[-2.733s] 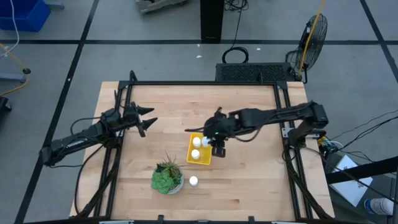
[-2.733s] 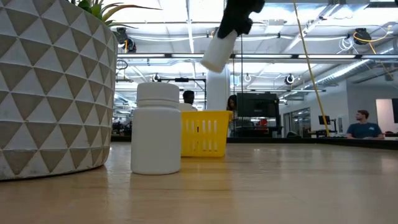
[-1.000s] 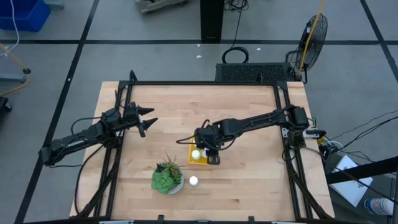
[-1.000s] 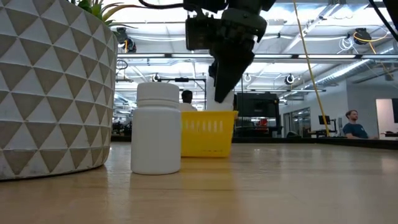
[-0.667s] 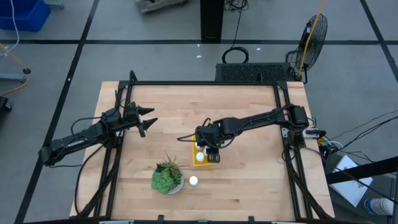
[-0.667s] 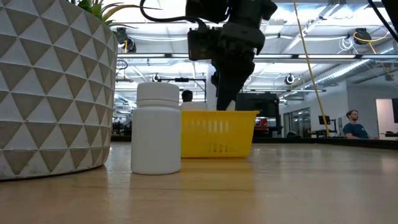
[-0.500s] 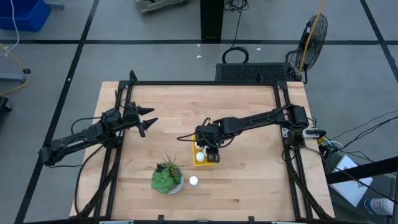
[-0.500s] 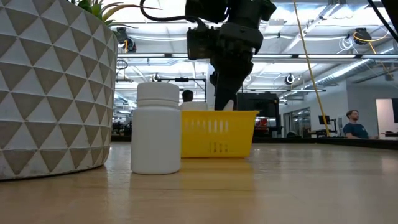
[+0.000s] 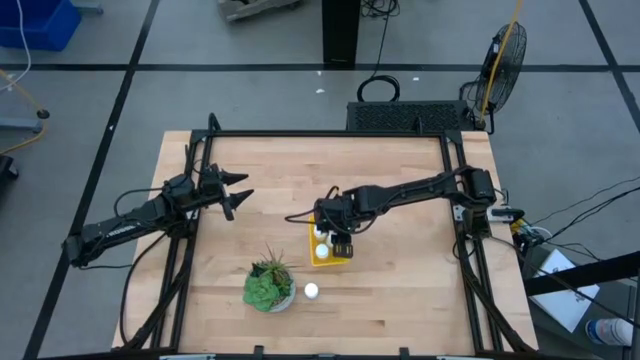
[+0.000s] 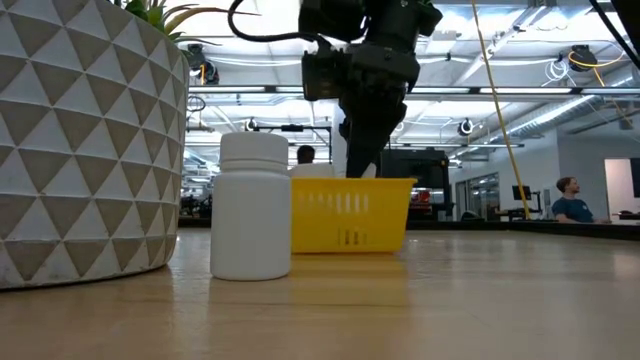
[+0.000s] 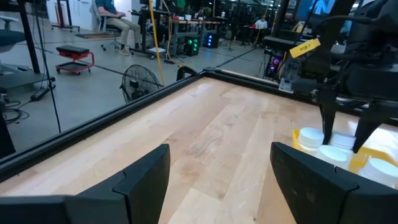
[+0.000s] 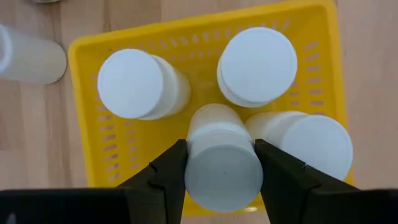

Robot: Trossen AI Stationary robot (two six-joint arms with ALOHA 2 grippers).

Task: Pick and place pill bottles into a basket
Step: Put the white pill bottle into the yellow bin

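The yellow basket (image 9: 328,263) sits at the table's middle; it also shows in the low view (image 10: 350,215) and the right wrist view (image 12: 87,124). My right gripper (image 9: 333,240) reaches down into it, shut on a white pill bottle (image 12: 222,171). Three more bottles stand in the basket (image 12: 137,84) (image 12: 256,65) (image 12: 311,146). One bottle (image 9: 311,291) stands on its base on the table beside the plant, near in the low view (image 10: 252,205). My left gripper (image 9: 237,192) waits open at the table's left. My right gripper pinches the bottle's two opposite sides (image 12: 198,155) between its two fingers, up near the cap. The fingers (image 12: 165,174) come from above, pointing down. The bottle stands upright with its lower part inside the basket, among the other three; whether it rests on the basket's floor is hidden.
A green plant in a white patterned pot (image 9: 268,288) stands near the front edge, left of the loose bottle, and fills the low view's left (image 10: 80,140). Bare wood lies to the basket's right and far side. People show in the room beyond the table.
My right gripper has gone down into the basket with the bottle. The basket has slid a little toward the table's near and right edges and turned slightly. The loose bottle and the plant have stayed put.
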